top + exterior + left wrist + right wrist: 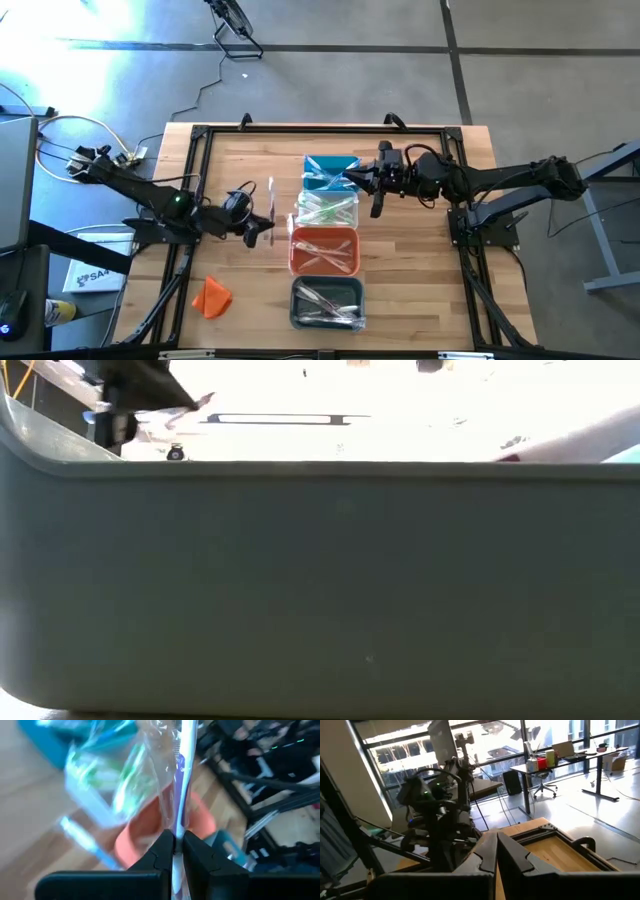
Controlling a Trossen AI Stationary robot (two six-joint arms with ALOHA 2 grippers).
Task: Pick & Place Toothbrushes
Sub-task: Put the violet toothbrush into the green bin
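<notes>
My left gripper (pixel 262 229) hangs over the bare wood left of the bins, shut on a white and purple toothbrush (pixel 271 205) in a clear wrapper. More toothbrushes lie in the four bins, which stand in a row: teal (pixel 318 166), clear (pixel 325 209), orange (pixel 324 251) and grey (pixel 327 303). My right gripper (pixel 352 178) is above the right side of the teal bin. It is shut with nothing between its fingers (pixel 496 851). In the low view the grey bin's wall (pixel 320 590) hides almost everything. My left gripper pinches the toothbrush's handle (pixel 179 827) between its two fingers (pixel 161 851), wrapper and all, near the brush's near end. The fingers come from the table's left and lie across the brush. The brush is lifted clear of the table, its long free part pointing toward the far edge.
A small orange lump (pixel 212 297) lies near the table's front left corner. A black frame (pixel 200 135) runs around the table top. Bare wood lies between the left arm and the bins, and right of the bins.
</notes>
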